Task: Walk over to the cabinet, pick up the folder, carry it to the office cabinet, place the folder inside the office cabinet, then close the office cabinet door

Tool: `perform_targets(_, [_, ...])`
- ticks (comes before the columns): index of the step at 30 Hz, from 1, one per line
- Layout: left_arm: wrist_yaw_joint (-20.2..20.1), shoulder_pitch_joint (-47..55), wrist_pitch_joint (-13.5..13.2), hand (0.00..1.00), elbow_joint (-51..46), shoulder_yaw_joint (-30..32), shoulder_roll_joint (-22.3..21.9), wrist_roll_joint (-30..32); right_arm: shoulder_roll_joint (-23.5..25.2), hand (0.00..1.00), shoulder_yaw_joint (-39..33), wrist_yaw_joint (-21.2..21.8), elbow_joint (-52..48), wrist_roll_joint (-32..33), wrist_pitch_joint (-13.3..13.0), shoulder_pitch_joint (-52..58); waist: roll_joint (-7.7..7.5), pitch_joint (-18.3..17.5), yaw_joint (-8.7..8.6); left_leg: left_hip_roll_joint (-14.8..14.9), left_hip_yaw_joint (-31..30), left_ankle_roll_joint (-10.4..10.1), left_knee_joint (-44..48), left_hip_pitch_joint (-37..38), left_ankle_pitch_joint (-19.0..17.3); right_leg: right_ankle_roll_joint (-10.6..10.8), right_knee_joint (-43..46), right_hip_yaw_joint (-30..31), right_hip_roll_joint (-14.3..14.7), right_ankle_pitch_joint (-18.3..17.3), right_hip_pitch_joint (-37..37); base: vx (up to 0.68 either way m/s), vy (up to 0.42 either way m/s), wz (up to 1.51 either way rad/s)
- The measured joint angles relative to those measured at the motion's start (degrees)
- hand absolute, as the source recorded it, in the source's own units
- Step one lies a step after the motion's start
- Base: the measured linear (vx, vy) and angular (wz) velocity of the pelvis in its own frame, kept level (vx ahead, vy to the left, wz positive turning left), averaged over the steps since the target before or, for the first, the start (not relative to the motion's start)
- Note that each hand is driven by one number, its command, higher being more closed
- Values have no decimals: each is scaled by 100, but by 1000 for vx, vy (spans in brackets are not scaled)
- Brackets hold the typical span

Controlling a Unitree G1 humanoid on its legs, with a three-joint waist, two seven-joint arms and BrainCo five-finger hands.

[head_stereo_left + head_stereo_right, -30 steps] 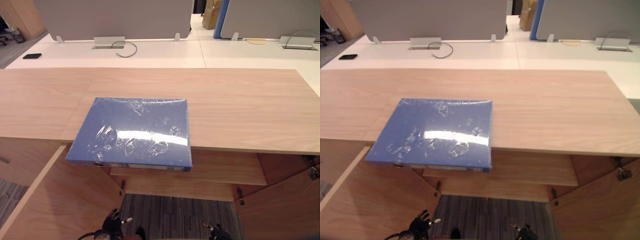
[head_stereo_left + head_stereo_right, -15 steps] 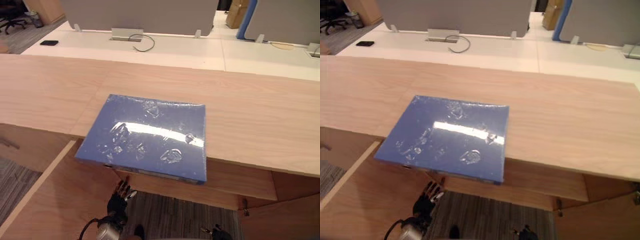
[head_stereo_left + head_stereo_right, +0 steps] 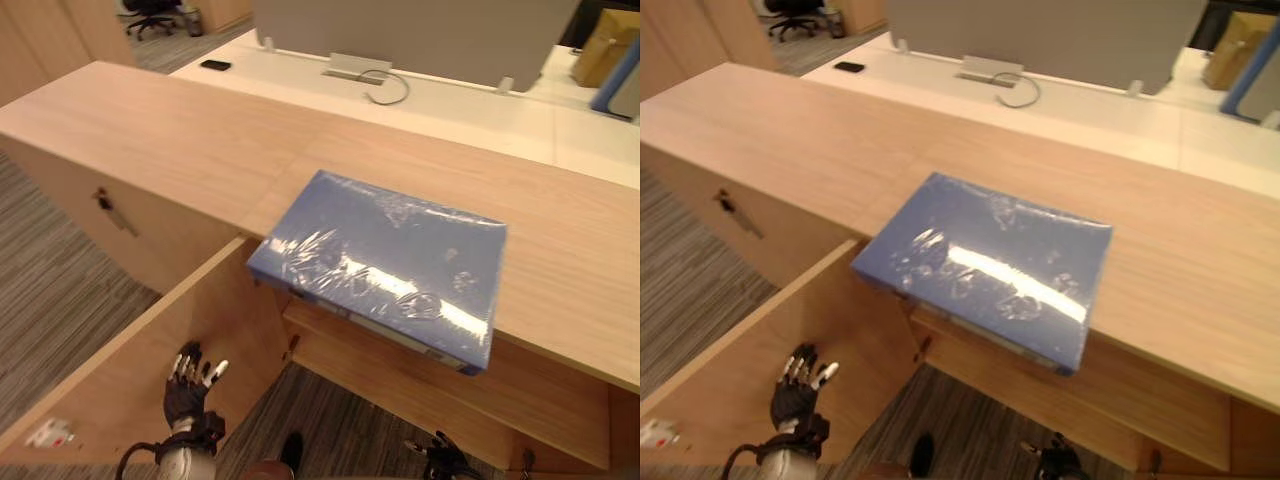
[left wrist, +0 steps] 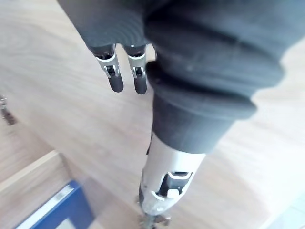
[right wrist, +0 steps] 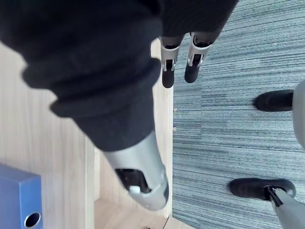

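Folder [image 3: 385, 255] blue; cabinet [image 3: 150, 130] light wood-grain; carpet [image 3: 50, 290] grey striped; black obj [image 3: 214, 65], maybe phone.

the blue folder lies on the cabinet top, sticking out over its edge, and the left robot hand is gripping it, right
Not quite: the left robot hand isn't gripping the blue folder. The left eye view shows it low by the open cabinet door, fingers straight, well apart from the folder.

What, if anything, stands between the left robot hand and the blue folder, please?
Nothing visible does. The left robot hand hangs low, open, beside the open cabinet door; the blue folder lies higher, overhanging the front edge of the cabinet top, with clear air between.
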Motion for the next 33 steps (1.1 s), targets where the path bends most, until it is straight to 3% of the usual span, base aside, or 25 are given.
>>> perform_targets(6, [1387, -27, -370, 0, -1745, 413, -67, 1805, 183, 0, 2, -274, -254, -10, 3, 56, -89, 70, -2, -264, -295, 47, -210, -80, 298, 207, -60, -519, -196, -401, 110, -101, 9, 37])
perform_targets(7, [1737, -17, -390, 0, -1991, 508, -78, 2312, 198, 0, 1, -325, -267, -9, 3, 53, -81, 73, -5, -263, -298, 34, -212, -83, 309, 211, -67, -599, -196, -404, 112, -90, 45, 29])
perform_targets(11, [2450, -15, -359, 0, -2463, 560, -79, 3546, 262, 0, 0, -495, -307, -11, -6, 28, -94, 70, -18, -244, -300, 42, -214, -83, 462, 220, -94, -702, -160, -401, 149, -65, 43, 17])
perform_targets(13, [2594, -24, -304, 0, -2533, 513, -73, 4017, 281, 0, 0, -519, -299, -20, -8, 1, -100, 66, -29, -244, -289, 54, -215, -85, 500, 230, -98, -664, -160, -387, 143, -18, 38, -1])
perform_targets(17, [2786, -301, -206, 0, -2606, -185, 63, 4913, 274, 0, 49, -591, 138, -127, -22, -197, -111, 35, -22, -182, -185, 23, -218, -180, 535, 200, -219, -497, -101, -273, 42, -21, 39, -17])
perform_targets(19, [2804, -533, -178, 0, -2606, -630, 298, 5499, 256, 0, 72, -609, 416, -233, -27, -277, -210, -1, -55, -109, -58, -2, -218, -188, 552, 168, -249, -320, -39, -227, -27, -3, 0, -36])
perform_targets(26, [2876, -1038, -66, 0, -2543, -1302, 972, 6828, 31, 0, 291, -620, 849, -413, -34, -288, -237, -84, -161, 95, 184, -41, -221, -189, 537, 87, -239, -10, 75, -178, -173, 2, -26, -23])
perform_targets(33, [2790, -1433, -56, 0, -2135, -1804, 1452, 7738, -119, 0, 535, -606, 1015, -508, -51, -397, -224, -246, -294, 278, 389, -111, -221, -178, 520, 9, -240, 254, 207, -131, -276, -9, -33, -20])
